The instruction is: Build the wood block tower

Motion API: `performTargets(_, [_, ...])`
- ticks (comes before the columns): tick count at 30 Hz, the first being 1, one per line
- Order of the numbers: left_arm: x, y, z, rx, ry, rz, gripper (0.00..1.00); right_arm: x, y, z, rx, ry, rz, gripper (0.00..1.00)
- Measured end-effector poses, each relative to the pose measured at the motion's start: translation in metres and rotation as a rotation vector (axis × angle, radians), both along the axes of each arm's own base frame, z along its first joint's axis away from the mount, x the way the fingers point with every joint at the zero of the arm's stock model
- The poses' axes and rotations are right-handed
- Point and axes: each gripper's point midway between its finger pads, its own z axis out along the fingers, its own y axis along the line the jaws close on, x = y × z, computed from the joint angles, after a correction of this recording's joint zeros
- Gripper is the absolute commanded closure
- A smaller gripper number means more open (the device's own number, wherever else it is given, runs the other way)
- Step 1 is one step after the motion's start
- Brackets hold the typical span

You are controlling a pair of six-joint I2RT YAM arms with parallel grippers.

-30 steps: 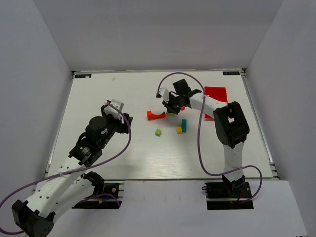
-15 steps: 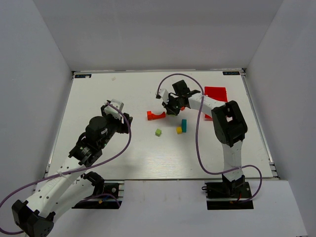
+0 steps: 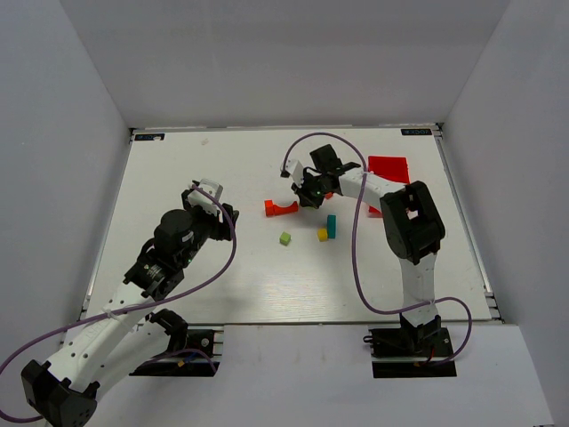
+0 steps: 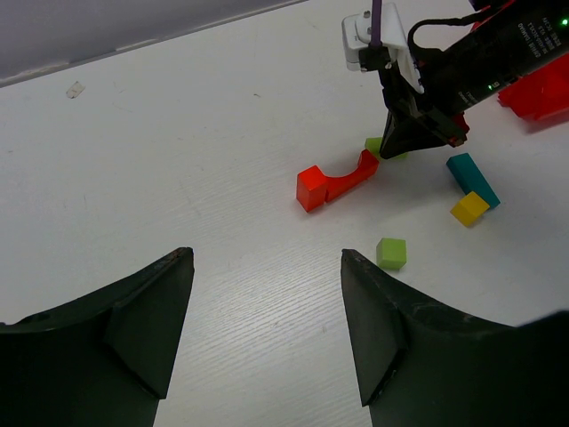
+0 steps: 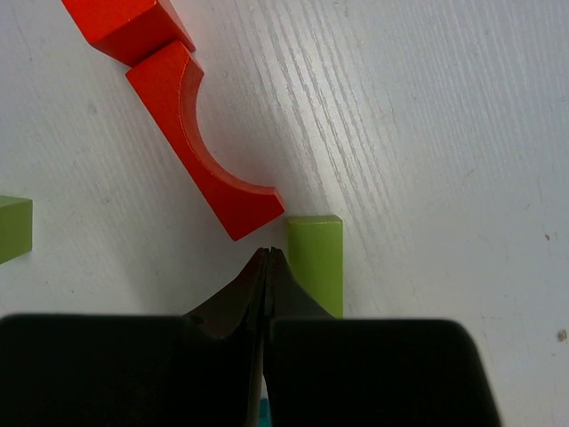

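Beside the red arch (image 5: pixel 200 151), the right gripper (image 5: pixel 267 253) — shut, empty — seems to touch a lime-green block (image 5: pixel 316 258): likely light, rigid; pinch flat sides. The left gripper (image 4: pixel 262 267) gapes.

Your right gripper (image 5: pixel 268 255) hides the near end of the lime-green wooden block (image 5: pixel 316 253); a second lime-green wooden cube (image 5: pixel 12 228) is cropped at left.
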Motion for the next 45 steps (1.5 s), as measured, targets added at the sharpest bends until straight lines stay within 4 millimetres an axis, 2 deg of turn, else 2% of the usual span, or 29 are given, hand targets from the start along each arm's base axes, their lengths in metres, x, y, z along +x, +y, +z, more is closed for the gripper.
performTargets(45, [0.0001, 0.0, 0.0001, 0.0, 0.0, 0.0, 0.23, -0.0073, 0.0079, -0.0002, 0.029, 0.03, 0.015, 1.0])
